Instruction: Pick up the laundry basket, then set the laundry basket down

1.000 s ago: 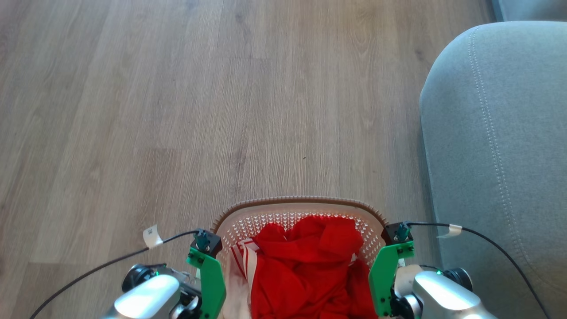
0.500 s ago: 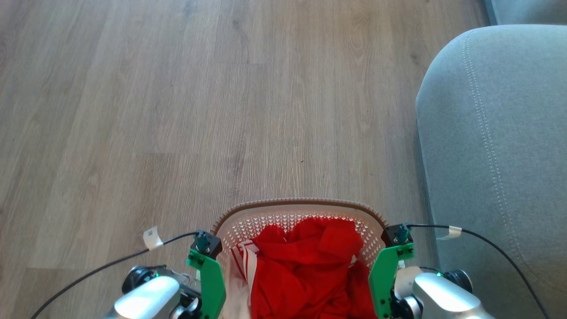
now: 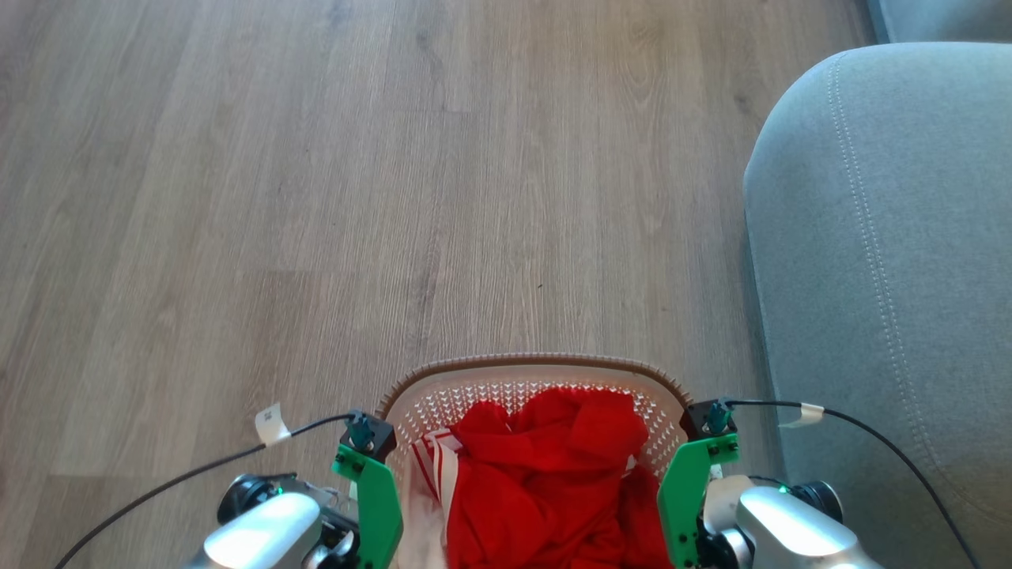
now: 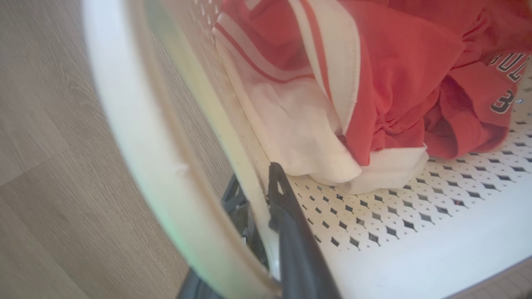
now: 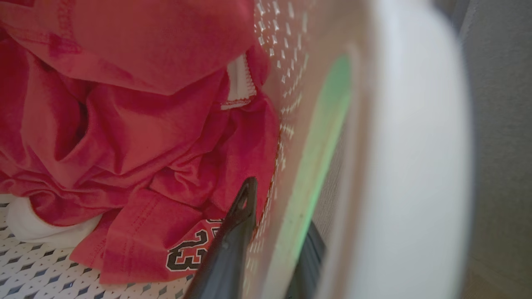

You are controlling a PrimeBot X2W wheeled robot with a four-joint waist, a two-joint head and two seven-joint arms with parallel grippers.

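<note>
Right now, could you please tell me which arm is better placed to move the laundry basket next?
Neither alone: the left claw straddles the left wall of the laundry basket, the right claw its right wall, so both should probably move together.

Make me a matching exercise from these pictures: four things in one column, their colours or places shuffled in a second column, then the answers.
Things
1. basket
2. clothes
3. sofa
4. floor

Descriptions
A. grey, at the right
B. pale wood planks
C. red and white, inside the basket
D. cream, perforated, with a brown braided rim

Pairs: 1-D, 2-C, 3-A, 4-B
</note>
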